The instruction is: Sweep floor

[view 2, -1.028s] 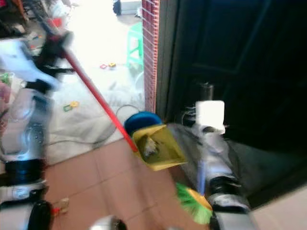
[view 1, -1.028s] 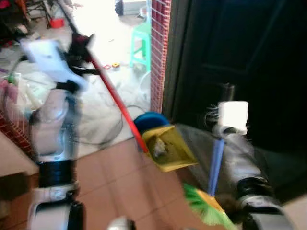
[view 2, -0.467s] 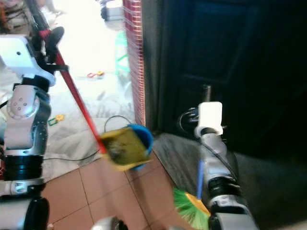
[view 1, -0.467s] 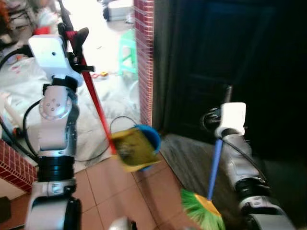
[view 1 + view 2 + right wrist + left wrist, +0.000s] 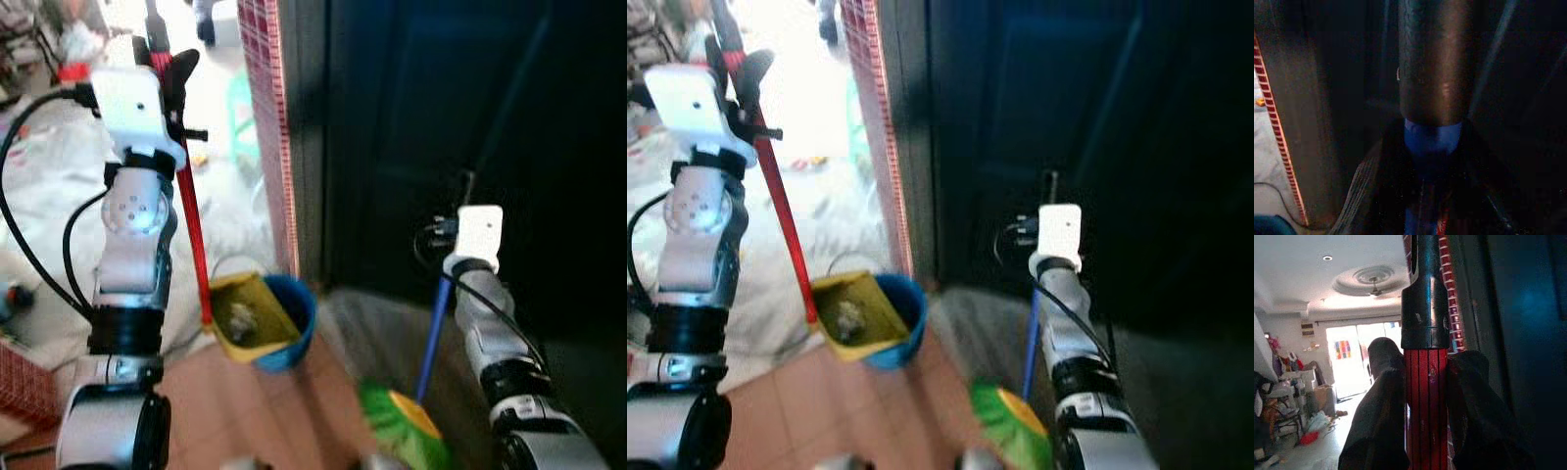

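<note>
Our left hand [image 5: 1422, 396] grips the light, stiff dustpan handle [image 5: 191, 220]; right hand [image 5: 1427, 147] clamps the broom [image 5: 431, 338] at 3 o'clock

Daylight pours in at the upper left of my head views, washing the floor there to near white glare. The right half is a dark door [image 5: 460, 108], deep in shadow with a faint blue cast. Motion blur softens the lower edge, smearing the green broom head [image 5: 397, 431] and tiles. My left wrist view is bright, with a glowing window [image 5: 1359, 360] behind; my right wrist view is very dim and murky.
</note>
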Available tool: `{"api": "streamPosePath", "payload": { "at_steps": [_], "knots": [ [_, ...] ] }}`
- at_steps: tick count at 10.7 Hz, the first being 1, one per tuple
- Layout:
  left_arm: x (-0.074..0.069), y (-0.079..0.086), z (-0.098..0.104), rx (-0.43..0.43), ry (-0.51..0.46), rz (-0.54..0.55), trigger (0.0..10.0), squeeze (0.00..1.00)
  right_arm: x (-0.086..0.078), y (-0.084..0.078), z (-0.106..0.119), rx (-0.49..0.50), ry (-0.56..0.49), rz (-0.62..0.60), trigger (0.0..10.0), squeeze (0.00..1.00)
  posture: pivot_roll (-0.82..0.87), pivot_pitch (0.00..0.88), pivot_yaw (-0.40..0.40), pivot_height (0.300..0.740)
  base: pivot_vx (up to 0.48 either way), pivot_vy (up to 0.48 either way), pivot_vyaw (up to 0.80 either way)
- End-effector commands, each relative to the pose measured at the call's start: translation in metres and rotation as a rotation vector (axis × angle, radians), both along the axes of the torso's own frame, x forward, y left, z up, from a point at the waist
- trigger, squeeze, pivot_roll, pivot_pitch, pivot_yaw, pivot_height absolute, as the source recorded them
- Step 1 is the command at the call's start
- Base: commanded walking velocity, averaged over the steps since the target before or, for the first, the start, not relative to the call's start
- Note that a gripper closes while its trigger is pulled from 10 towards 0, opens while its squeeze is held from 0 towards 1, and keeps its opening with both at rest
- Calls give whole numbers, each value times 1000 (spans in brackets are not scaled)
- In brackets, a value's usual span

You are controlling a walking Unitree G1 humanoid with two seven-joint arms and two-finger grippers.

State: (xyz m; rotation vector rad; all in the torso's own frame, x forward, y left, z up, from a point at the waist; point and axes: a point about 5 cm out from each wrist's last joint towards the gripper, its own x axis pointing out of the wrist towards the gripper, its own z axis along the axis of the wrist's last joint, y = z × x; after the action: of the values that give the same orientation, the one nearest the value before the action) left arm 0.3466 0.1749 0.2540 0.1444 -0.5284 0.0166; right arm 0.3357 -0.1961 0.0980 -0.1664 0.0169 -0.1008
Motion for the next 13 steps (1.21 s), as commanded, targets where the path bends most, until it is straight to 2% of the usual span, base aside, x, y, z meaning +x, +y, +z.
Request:
{"api": "streamPosePath", "payload": {
  "at_steps": [1, 2, 3, 5, 8, 9, 10, 12, 13],
  "knots": [
    [-2, 7, 13, 26, -70, 28, 10000, 0, 4, 9, 12, -6, -64, 28, 10000, 0, -22, 0, 43, 740, 472, 0, 0],
    [-2, 6, 13, 60, -80, 43, 10000, 0, 4, 10, 12, -5, -64, 29, 10000, 0, -23, 0, 43, 740, 480, 0, 0],
    [-4, 1, 15, 147, -115, 60, 10000, 0, 4, 11, 12, -4, -64, 31, 10000, 0, -22, 0, 41, 740, 0, 0, 0],
    [-5, -7, 13, 212, -133, 46, 10000, 0, 5, 10, 13, -7, -64, 30, 10000, 0, -19, 0, 37, 740, 0, 0, 0],
    [-9, -32, 2, 244, -122, -59, 10000, 0, 6, 11, 12, -8, -62, 35, 10000, 0, -15, 0, 33, 740, 0, 0, 0],
    [-11, -41, -1, 265, -120, -107, 10000, 0, 7, 11, 12, -7, -62, 37, 10000, 0, -13, 0, 29, 740, 0, 0, 0],
    [-15, -59, -8, 326, -105, -235, 10000, 0, 7, 12, 13, -8, -62, 40, 10000, 0, -12, 0, 25, 740, 0, 0, 0],
    [-34, -87, -25, 559, -110, -468, 10000, 0, 9, 12, 14, -13, -63, 46, 10000, 0, -10, 0, 18, 740, 0, 0, 0],
    [-39, -93, -30, 597, -104, -530, 10000, 0, 9, 12, 14, -15, -63, 48, 10000, 0, -9, 0, 16, 740, 0, 0, 0]
  ]
}}
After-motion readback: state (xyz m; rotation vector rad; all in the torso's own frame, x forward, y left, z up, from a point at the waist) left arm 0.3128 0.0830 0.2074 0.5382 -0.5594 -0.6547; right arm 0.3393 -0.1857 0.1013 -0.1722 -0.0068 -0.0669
